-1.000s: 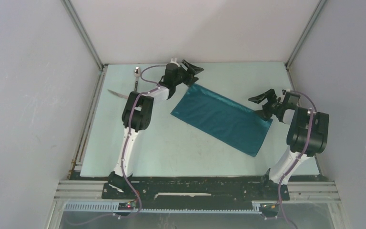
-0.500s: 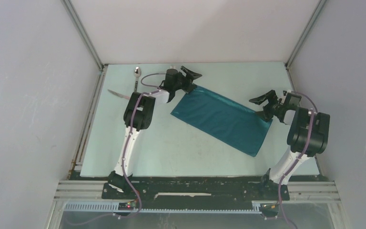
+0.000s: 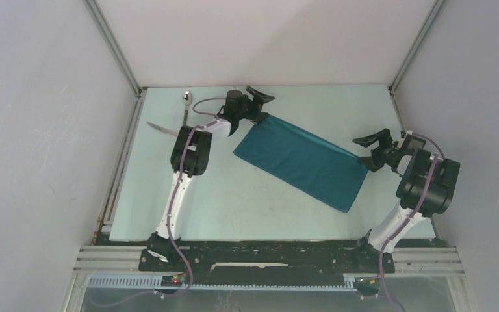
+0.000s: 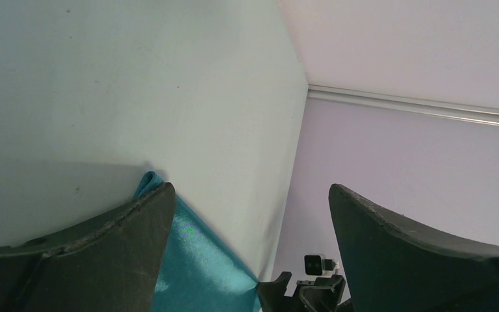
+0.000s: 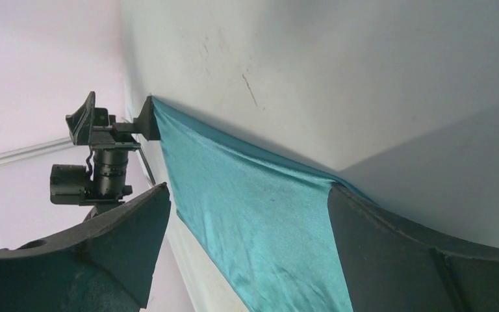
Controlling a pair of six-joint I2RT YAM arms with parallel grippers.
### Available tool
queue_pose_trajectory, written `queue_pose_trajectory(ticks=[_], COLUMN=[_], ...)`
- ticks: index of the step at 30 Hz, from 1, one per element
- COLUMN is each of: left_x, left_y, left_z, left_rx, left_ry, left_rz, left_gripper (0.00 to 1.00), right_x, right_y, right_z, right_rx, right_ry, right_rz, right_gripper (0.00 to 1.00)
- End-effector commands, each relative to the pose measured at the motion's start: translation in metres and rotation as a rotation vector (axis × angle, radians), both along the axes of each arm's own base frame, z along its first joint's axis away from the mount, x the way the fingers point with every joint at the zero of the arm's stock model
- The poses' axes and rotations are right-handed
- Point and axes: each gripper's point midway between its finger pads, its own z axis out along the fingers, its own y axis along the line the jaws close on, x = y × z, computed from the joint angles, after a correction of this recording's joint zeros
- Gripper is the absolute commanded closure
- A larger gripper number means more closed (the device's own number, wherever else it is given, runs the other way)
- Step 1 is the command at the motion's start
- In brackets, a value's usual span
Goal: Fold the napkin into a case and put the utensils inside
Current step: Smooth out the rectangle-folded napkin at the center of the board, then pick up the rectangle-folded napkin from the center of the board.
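Top external view, left to right. The knife point(image 3: 162, 129) and the spoon point(image 3: 186, 104) lie at the far-left of the table point(image 3: 234, 201), close together and well apart from the cloth.

The left gripper point(image 3: 262, 106) stands at the far-left corner of the napkin point(image 3: 302, 162). Its jaws are spread and hold nothing, which the left wrist view confirms. The napkin lies flat as a folded rectangle, running diagonally from far-left to near-right across mid-table. The right gripper point(image 3: 368, 150) sits at the far-right corner, likewise spread and empty.

Assessment: the step in hand appears to be getting ready to grasp the napkin's corners. Both grippers should close cleanly on their corners, so that the edges stay aligned for the next fold.

Change from the earlier frames: the left jaws have widened at the corner. The right arm has drawn back toward the right wall, one finger still over the cloth edge. The napkin's outline and the utensils are unchanged.
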Motion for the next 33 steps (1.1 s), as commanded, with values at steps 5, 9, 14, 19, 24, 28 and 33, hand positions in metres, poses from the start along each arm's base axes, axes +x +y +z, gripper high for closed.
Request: queue_pose_trajectory(ticks=[5,9,14,19,24,28,33], left_x=[0.006,0.004,-0.020,-0.083,-0.173,-0.239,-0.301], left_y=[0.009,-0.002,0.012,0.041,0.052,0.047,0.062], left_z=[-0.016,0.033,0.120,0.174,0.211,0.228,0.242], left_rx=[0.102,0.119,0.281,0.393,0.307,0.198,0.245], left_ry=[0.005,-0.104,-0.175,-0.155,-0.173,-0.222,-0.339], left_rz=[-0.001,-0.085,-0.149,-0.188,-0.236,-0.362,-0.485], left_gripper=[0.01,0.00,0.00,0.00,0.00,0.00,0.00], right_x=[-0.019,-0.031,-0.089,-0.139,-0.148,-0.137,-0.138], right_y=[-0.038,-0.052,-0.059,-0.012,-0.001,0.020,0.021], right_z=[0.011,0.032,0.055,0.051,0.055,0.037,0.005], right_rx=[-0.111,-0.293,-0.656,-0.559,-0.603,-0.536,-0.555], right_ry=[0.016,0.121,0.459,0.609,0.556,0.566,0.650], right_rz=[-0.082,-0.110,-0.245,-0.112,-0.106,-0.054,-0.047], right_gripper=[0.00,0.00,0.00,0.00,0.04,0.20,0.27])
